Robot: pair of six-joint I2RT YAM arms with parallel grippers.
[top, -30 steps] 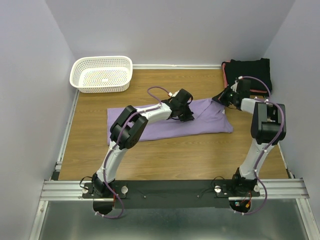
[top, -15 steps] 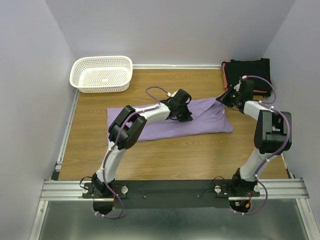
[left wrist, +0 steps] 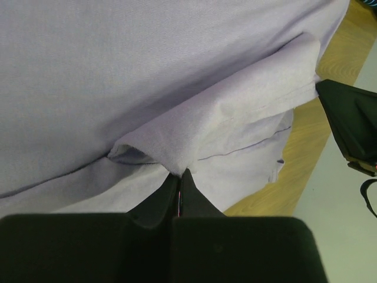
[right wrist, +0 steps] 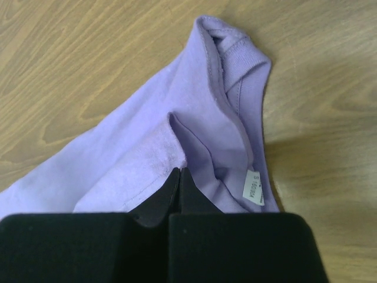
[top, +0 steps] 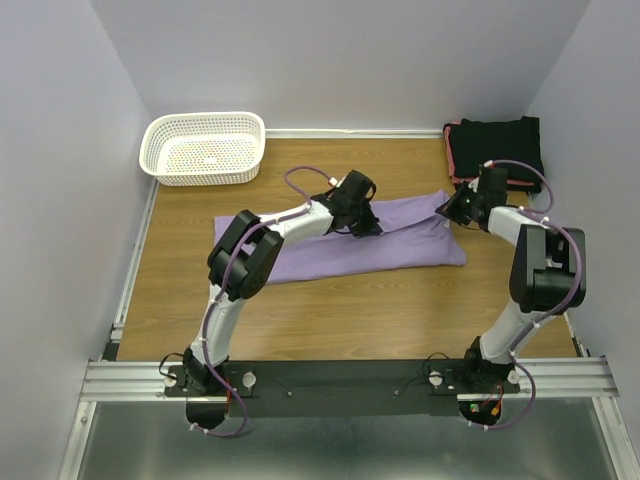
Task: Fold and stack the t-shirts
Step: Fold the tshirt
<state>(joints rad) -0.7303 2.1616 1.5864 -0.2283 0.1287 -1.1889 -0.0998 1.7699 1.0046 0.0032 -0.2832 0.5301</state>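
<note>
A robotics lab test cell rather than a home. Plain pale partition walls (top: 340,60) box in a wood-grain table (top: 350,320) on three sides. Along its near edge, a slotted aluminium rail (top: 340,375) carries two bolted-down robot arms, the left arm (top: 240,270) and the right arm (top: 540,270), with exposed purple cables.

The right tool (right wrist: 178,177) pinches a fold of the lavender shirt (right wrist: 177,100) beside its white tag (right wrist: 252,187).

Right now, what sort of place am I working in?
Probably a robot test cell in a lab, not a home: a wood-grain table boxed in by plain walls, a metal rail at its near edge, and a lavender t-shirt, folded black shirts and white mesh basket.
</note>
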